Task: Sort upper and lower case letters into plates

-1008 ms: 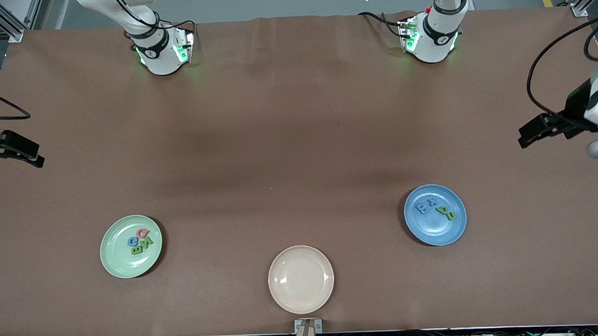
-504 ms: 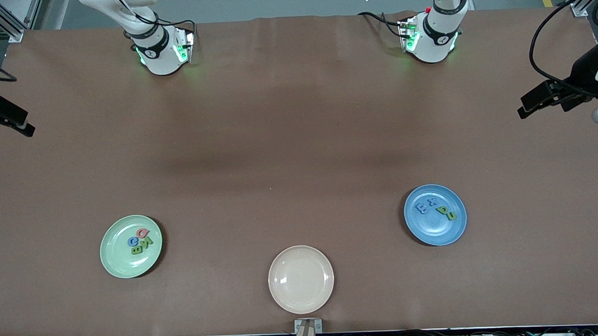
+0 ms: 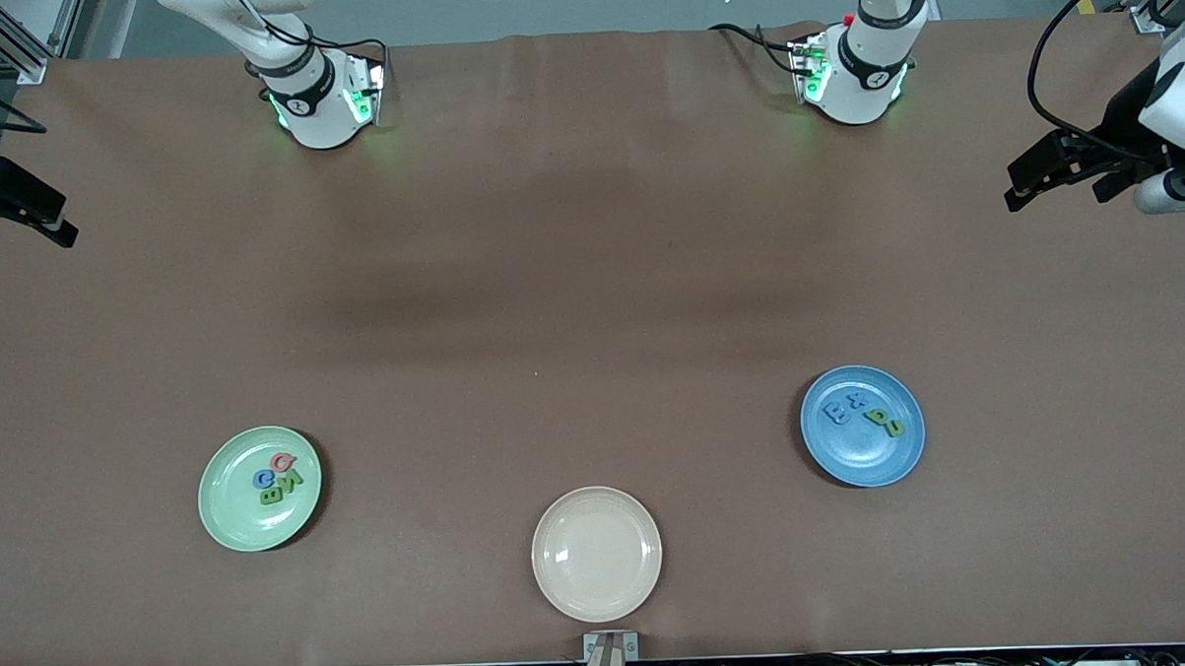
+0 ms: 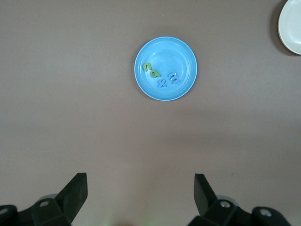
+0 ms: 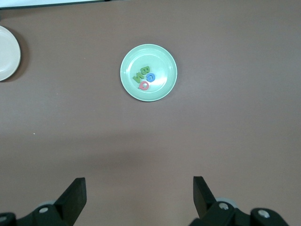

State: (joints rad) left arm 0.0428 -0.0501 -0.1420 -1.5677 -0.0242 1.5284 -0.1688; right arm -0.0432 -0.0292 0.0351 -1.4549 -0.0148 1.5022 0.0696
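crowding the pale green plate (image 3: 234, 503), letters (image 3: 276, 479) lie close together, hard to read

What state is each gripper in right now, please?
Left gripper: open, holding nothing, over bare table.
Right gripper: open, holding nothing, over bare table.

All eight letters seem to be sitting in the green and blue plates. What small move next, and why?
Probably none beyond parking: four letters lie in the pale green plate, four in the blue plate, and the cream plate holds nothing. Left gripper and right gripper hang open at the table's ends, carrying nothing.
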